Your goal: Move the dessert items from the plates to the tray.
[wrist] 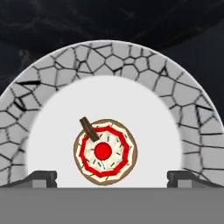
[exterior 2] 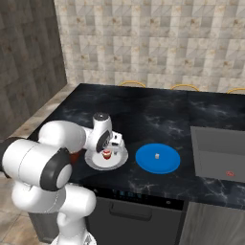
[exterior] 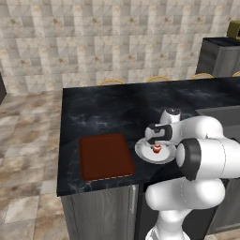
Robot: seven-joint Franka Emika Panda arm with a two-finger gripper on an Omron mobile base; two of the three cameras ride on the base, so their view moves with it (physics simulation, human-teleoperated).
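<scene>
In the left base view the arm's white elbow covers the near right part of the black counter (exterior: 108, 110), and the grey-white plate (exterior: 143, 151) shows only in part behind the hand. In the right base view the robot's shoulder hides most of the reddish-brown tray (exterior 2: 75, 155), leaving a small sliver. The pale block (exterior 2: 156, 156) is too small to make out in detail; it seems to sit near the middle of the blue plate (exterior 2: 143, 160). The cupcake (wrist: 104, 152) stands upright in the smooth centre of the grey-white plate, whose broad rim has a crackled pattern. The tray holds nothing in the left base view. The gripper (wrist: 112, 177) hangs directly over the cupcake, jaws spread wide to either side, grasping nothing.
</scene>
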